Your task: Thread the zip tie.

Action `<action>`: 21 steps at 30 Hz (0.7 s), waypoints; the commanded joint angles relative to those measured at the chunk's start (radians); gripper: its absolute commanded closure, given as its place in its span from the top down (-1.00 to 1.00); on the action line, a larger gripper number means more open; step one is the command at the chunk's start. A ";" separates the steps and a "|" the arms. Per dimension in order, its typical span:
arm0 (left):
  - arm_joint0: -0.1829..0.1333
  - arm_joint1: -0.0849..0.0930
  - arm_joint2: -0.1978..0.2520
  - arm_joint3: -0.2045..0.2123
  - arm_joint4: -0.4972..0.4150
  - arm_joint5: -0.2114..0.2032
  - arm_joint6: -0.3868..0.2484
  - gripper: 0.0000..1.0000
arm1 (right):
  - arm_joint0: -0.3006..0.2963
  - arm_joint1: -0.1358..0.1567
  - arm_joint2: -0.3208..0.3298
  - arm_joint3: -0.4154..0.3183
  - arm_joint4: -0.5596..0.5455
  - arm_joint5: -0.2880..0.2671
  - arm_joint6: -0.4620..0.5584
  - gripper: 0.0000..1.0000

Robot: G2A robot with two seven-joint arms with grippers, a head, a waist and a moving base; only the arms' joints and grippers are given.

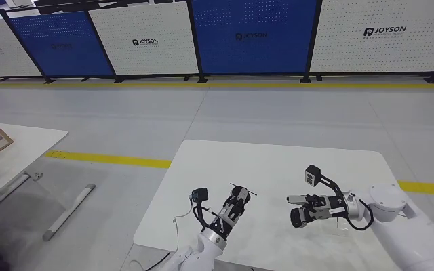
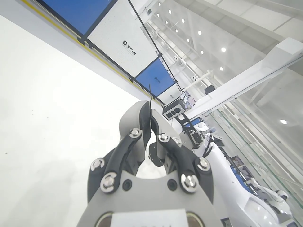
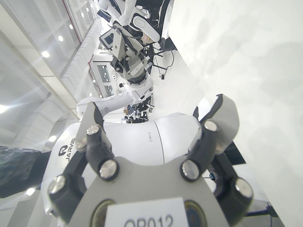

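left gripper [image 2: 149, 113] pinches the black zip tie [image 2: 150, 93]; right gripper [image 3: 156, 101] stands wide open near it, both over the near half of the white table [image 1: 285, 159], inside its edges.

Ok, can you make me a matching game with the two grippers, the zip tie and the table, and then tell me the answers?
Things:
1. left gripper
2. right gripper
3. zip tie
4. table

What fits:
A. white, with both arms over it
B. open, holding nothing
C. thin and black, poking out past two fingertips
D. shut, pinching something

Right pairs: 1-D, 2-B, 3-C, 4-A.
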 commanded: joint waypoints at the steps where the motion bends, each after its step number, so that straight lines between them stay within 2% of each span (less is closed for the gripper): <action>1: -0.003 0.001 0.003 0.004 0.010 0.008 -0.027 -1.00 | 0.000 0.000 0.000 0.000 0.000 0.000 0.000 1.00; 3: -0.002 0.004 0.002 0.005 0.028 0.022 -0.073 -1.00 | 0.000 0.000 0.000 0.000 0.000 0.000 0.000 1.00; 6: 0.007 0.009 -0.005 0.000 0.073 0.041 -0.103 -1.00 | 0.000 0.000 0.000 0.000 0.000 0.000 0.000 1.00; 8: 0.016 0.010 -0.006 -0.007 0.054 0.041 -0.127 -1.00 | 0.000 0.000 0.000 0.000 0.000 0.000 0.000 1.00; 15: 0.011 0.009 -0.006 -0.008 0.046 0.040 -0.127 -1.00 | 0.000 0.000 0.000 0.000 0.000 0.000 0.000 1.00; 18: 0.015 0.007 -0.010 -0.046 0.024 0.027 -0.104 -1.00 | 0.000 0.000 0.000 0.000 0.000 0.000 0.000 1.00; 21: 0.042 0.006 -0.032 -0.125 -0.084 -0.028 -0.086 -1.00 | 0.000 0.000 0.000 0.000 0.000 0.000 0.000 1.00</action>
